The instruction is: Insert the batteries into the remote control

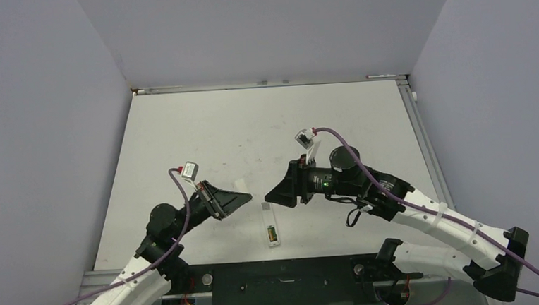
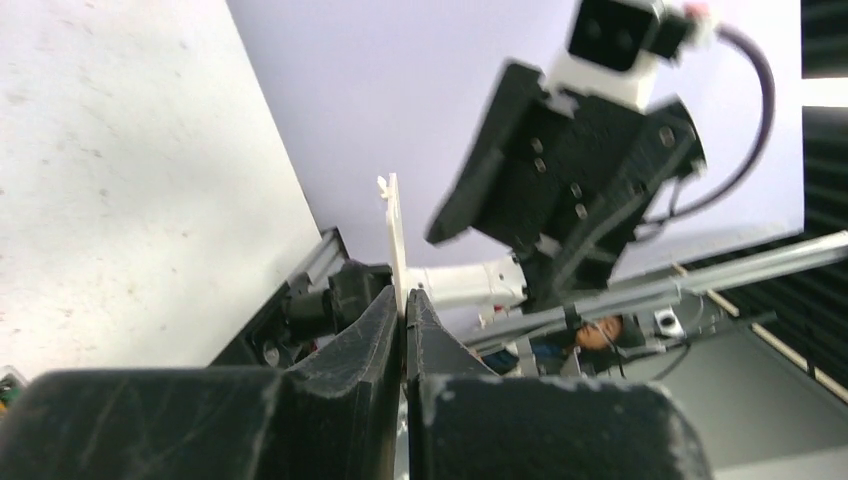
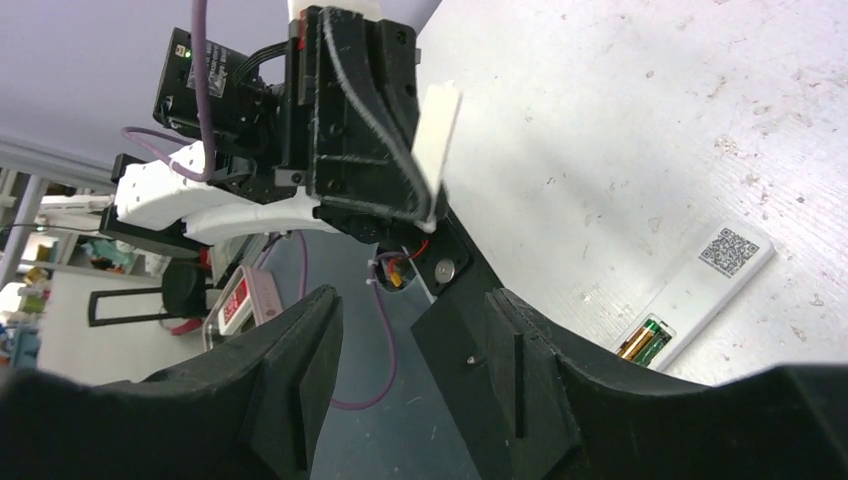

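— Your left gripper [image 2: 403, 297], nearest: what's it pinching?
— Clamped on a thin white cover [image 2: 393, 235]. Your right gripper [image 3: 410, 300] gapes, empty. Remote control [image 1: 269, 215] lies between the arms, batteries [image 3: 647, 340] seated; probably light and slick, so steady its long edges.

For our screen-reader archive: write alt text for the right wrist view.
A white remote lies on the table with two batteries seated in its open recess. To its left, the left pincer is shut on a thin white plate, framed by the open right pincer.
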